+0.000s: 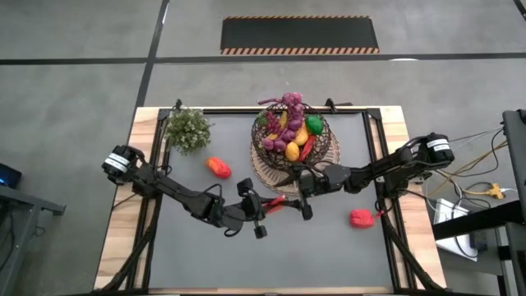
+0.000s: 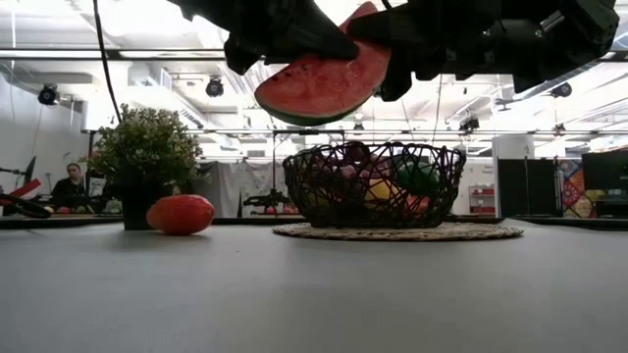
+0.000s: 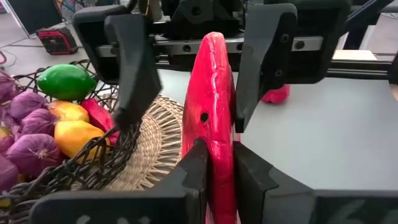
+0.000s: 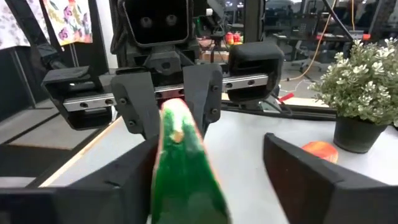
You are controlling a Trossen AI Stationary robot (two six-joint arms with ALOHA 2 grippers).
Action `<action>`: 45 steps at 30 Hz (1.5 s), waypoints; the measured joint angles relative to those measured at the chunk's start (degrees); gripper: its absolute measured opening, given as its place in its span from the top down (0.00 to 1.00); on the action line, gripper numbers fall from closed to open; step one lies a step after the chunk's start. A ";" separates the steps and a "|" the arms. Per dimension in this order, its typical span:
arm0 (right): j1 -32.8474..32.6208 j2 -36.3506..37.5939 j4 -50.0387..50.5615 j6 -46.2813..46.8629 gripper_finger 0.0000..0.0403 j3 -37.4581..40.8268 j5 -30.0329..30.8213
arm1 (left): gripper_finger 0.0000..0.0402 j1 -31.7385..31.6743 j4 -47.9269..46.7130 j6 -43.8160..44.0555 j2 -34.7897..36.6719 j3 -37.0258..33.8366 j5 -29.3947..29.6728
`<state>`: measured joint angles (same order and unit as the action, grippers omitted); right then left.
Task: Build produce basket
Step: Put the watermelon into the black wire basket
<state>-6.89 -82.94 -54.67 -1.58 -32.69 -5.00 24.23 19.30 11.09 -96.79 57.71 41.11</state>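
My left gripper (image 1: 267, 205) is shut on the watermelon slice (image 2: 319, 83), red with a green rind, in the air in front of the basket. My right gripper (image 4: 211, 186) is open and faces it from the right. Its fingers stand on either side of the slice's other end, with one finger (image 3: 261, 62) close beside it. I cannot tell whether that finger touches. The dark wire basket (image 1: 294, 136) rests on a woven mat (image 3: 155, 143) and holds grapes, a green lime (image 3: 65, 81), yellow fruits and red peppers. My left gripper pinches the watermelon slice between its two fingers (image 3: 196, 171), one on each flat red face (image 3: 214, 149), at the slice's left end. The fingers come level from the table's left. The slice stands on edge, rind downward (image 2: 304, 116), lifted clear of the table.
A bushy potted plant (image 1: 187, 129) stands at the far left corner. A red-orange fruit (image 1: 218, 167) lies on the table near it. A red fruit (image 1: 362, 218) lies on the right, near the right arm. A person sits far back in the room (image 2: 69, 186).
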 joint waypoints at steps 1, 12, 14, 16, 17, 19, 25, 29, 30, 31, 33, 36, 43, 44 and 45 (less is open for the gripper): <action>0.00 -0.03 0.04 0.04 0.40 0.00 -0.03 | 0.93 -0.14 -0.04 0.00 0.00 0.00 0.04; 0.02 -0.07 0.76 -0.64 0.81 0.00 -3.45 | 0.89 -1.01 -0.15 0.43 0.00 0.02 -0.24; 0.04 -0.07 0.80 -0.56 0.81 0.00 -3.60 | 0.86 -1.01 -0.11 0.42 -0.01 0.04 -0.28; 0.04 -0.07 1.19 -0.56 0.81 0.00 -3.65 | 0.81 -1.01 -0.12 0.42 -0.02 0.04 -0.30; 0.04 -0.07 1.74 -0.57 0.81 -0.02 -3.65 | 0.79 -1.01 -0.05 0.44 -0.02 0.04 -0.30; 0.04 -0.11 2.56 -0.55 0.80 0.00 -3.61 | 0.74 -1.01 -0.10 0.48 -0.02 0.07 -0.42; 0.10 0.34 5.74 0.62 0.80 -0.07 -3.70 | 0.61 -0.77 -1.30 -1.06 1.12 0.07 -0.38; 0.06 1.27 12.87 1.50 0.81 -1.42 -3.47 | 0.55 -0.45 -7.23 -1.25 3.96 0.11 -0.36; 0.04 1.71 15.63 1.56 0.81 -2.03 -2.33 | 0.54 -0.22 -9.74 -1.27 4.84 0.11 -0.37; 0.04 2.25 18.65 1.59 0.81 -2.78 -1.05 | 0.53 -0.09 -11.81 -1.27 5.69 0.11 -0.36; 0.04 3.86 26.48 1.47 0.80 -5.03 1.93 | 0.52 0.46 -15.71 -1.35 7.76 0.11 -0.29; 0.06 6.59 40.51 0.16 0.80 -10.06 6.44 | 0.52 1.39 -19.35 -1.60 10.44 0.09 -0.30; 1.29 11.06 66.73 -3.57 0.81 -24.92 22.26 | 0.52 2.25 -20.61 -5.54 12.33 0.00 -0.29; 2.00 11.24 69.63 -3.84 0.81 -26.91 24.23 | 0.52 2.25 -20.92 -5.77 12.35 0.00 -0.27; 2.89 11.28 72.42 -4.32 0.81 -28.86 26.92 | 0.52 2.25 -21.44 -6.02 12.35 0.00 -0.27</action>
<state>-4.00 -71.66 17.76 -5.89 -61.54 21.92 26.48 -2.14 5.07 -84.44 57.71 40.83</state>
